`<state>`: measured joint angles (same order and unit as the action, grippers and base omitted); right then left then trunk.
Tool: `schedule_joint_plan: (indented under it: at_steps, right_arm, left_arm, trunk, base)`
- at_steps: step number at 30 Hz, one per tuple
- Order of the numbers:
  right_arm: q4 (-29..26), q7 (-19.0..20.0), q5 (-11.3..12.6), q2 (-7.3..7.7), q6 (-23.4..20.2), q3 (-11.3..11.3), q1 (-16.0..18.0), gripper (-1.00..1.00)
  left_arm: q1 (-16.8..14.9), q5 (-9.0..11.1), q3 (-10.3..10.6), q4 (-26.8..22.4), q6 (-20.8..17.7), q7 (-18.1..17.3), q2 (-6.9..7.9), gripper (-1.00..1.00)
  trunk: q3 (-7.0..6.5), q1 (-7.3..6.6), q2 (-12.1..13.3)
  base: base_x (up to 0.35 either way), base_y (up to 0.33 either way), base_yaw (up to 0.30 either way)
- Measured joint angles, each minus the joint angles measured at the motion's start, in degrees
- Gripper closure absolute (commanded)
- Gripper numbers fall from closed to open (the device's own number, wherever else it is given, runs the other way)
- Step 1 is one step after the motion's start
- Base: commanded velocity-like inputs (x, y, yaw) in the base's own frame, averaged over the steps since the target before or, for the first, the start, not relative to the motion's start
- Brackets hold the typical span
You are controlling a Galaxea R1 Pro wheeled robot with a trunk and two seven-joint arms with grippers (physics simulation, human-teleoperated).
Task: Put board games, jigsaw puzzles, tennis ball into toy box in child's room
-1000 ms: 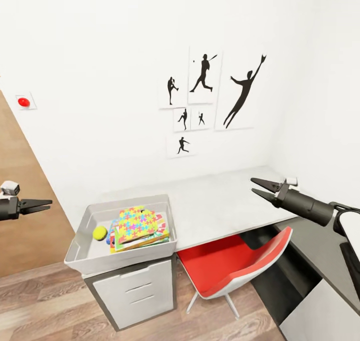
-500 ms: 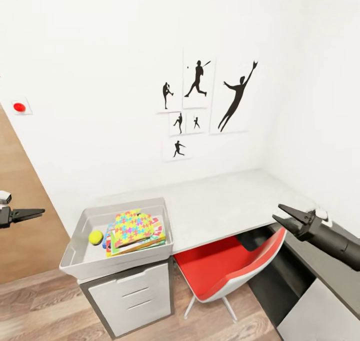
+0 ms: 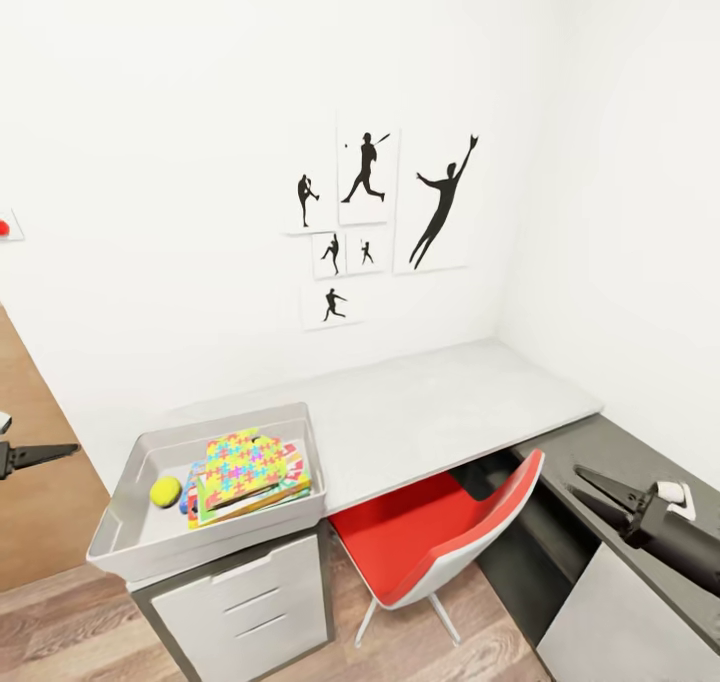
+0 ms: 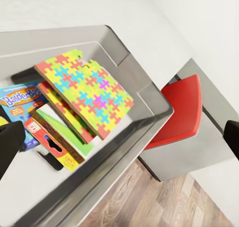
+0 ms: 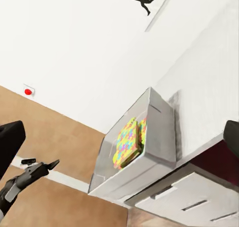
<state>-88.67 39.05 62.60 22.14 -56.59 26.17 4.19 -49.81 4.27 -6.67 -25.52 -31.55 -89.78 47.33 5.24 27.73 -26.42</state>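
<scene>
Inside toy box: puzzles, tennis ball; right gripper spread, left gripper open.

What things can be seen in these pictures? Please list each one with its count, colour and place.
toy box: 1, grey, at the table's left end
puzzle boxes: 2, multicoloured, on top of the stack in the toy box
board games: several, partly covered, under the puzzle boxes
tennis ball: 1, yellow-green, in the toy box beside the stack
table: 1, light grey, against the wall
chair: 1, red, under the table
drawer unit: 1, white, below the toy box
silhouette posters: 6, black on white, on the wall
left gripper: fingers apart, left of the toy box
right gripper: fingers apart, right of the chair
</scene>
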Motion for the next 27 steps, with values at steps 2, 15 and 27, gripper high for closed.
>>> schedule_joint_plan:
  at_steps: [2, 15, 27]
  right_arm:
    - [0.0, 0.3, -2.3, -0.12, 1.3, 0.0, -0.3, -1.00]
    - [2.1, 1.5, -23.0, -4.88, 6.4, -0.3, -2.3, -1.00]
    - [7.0, 0.9, -44.9, -14.46, 14.0, -3.2, -2.6, -1.00]
  left_arm:
    - [0.0, -0.4, 0.1, 1.3, 1.4, 0.0, 0.04, -1.00]
    - [0.0, -7.0, 0.4, 12.1, 12.4, 0.1, 0.35, -1.00]
    - [0.1, -7.8, 0.5, 18.5, 18.8, 0.6, 0.57, -1.00]
  trunk:
    - [-0.18, 0.00, 0.0]
    - [-1.31, 0.00, 0.0]
    - [-2.36, 0.00, 0.0]
  base:
    - [0.000, 0.000, -0.175]
    - [0.000, 0.000, -0.173]
    - [0.000, 0.000, -0.168]
